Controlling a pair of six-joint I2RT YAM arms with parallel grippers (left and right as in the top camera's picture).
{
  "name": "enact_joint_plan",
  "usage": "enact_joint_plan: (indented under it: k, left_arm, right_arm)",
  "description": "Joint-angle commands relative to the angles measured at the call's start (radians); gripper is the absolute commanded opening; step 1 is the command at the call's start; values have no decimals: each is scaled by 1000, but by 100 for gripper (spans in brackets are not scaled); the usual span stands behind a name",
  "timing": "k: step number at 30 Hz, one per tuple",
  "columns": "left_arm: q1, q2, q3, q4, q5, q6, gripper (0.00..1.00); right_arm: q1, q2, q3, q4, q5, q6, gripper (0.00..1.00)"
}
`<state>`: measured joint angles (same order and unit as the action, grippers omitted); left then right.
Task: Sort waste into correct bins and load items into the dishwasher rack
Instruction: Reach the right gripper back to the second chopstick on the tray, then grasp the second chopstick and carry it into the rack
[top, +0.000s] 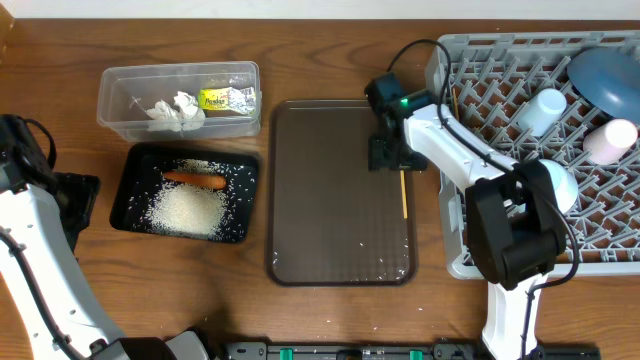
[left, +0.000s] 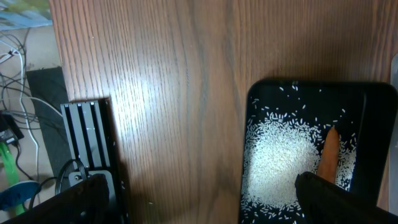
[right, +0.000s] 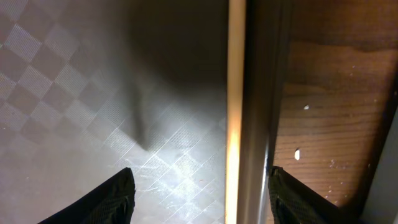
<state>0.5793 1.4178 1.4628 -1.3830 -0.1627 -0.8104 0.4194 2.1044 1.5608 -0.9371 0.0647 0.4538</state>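
One wooden chopstick (top: 404, 195) lies along the right rim of the brown serving tray (top: 320, 200). My right gripper (top: 392, 155) hovers over its upper end. In the right wrist view the chopstick (right: 234, 93) runs between the open fingers (right: 199, 183). The black tray (top: 135, 190) holds rice (top: 188, 210) and the carrot (top: 195, 180). The clear box (top: 120, 90) holds the tissue (top: 173, 110) and the wrapper (top: 226, 99). My left gripper (top: 85, 200) is open and empty left of the black tray (left: 261, 106). The grey rack (top: 470, 100) holds the blue dish (top: 605, 75), a light-blue cup (top: 540, 110), a pinkish cup (top: 612, 140) and the bowl (top: 560, 180).
A few stray rice grains lie on the serving tray's lower part (top: 375, 262) and on the wood beside it (right: 297, 154). A black stand and cables (left: 90, 143) sit at the table's front edge. The right arm crosses the rack's left wall.
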Motion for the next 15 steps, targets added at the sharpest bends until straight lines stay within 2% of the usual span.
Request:
enact_joint_plan:
  k: [1, 15]
  left_arm:
    - [4, 4, 1, -3, -5, 6, 98]
    - [4, 4, 1, -3, -5, 6, 98]
  right_arm:
    - [-7, 13, -6, 6, -32, -25, 66]
    - [-6, 34, -7, 14, -32, -25, 64]
